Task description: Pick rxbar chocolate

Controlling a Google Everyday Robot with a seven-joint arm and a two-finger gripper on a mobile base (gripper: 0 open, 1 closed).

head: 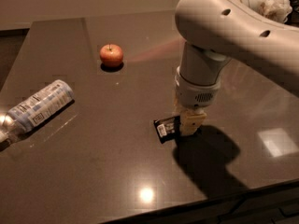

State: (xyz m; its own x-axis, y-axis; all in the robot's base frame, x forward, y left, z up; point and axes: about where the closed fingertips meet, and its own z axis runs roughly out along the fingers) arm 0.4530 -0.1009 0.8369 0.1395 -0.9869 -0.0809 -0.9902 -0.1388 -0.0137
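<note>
Closing in on the rxbar chocolate (164, 129) with the gripper (189, 122), set straight down from the bulky white arm (224, 27) and standing at the bar's right end, low at the level of the dark table (93, 181). Cannot tell whether clamped on the wrapper or apart; hidden by the beige gripper body. Lies flat and slightly skewed, right of the table's middle, with a white label patch toward the left end and the right end covered by the gripper. Looks like the grasp step, with no lift yet. To do it well: straddle the bar across its narrow width, not along its length. Go low enough to catch the thin edges without grinding into the glossy tabletop. Squeeze evenly, to prevent swivelling or squirting out sideways. Judge the wrapper slick and the bar light, so close slowly and confirm a firm hold before rising. Then lift straight up, with no sideways drag. Expect some droop of the free left end if held only by the right end; better to sit nearer the middle. No hindrance from the apple (111, 55) at the back or the clear bottle (39, 105) lying on its side at the left, both well apart.
</note>
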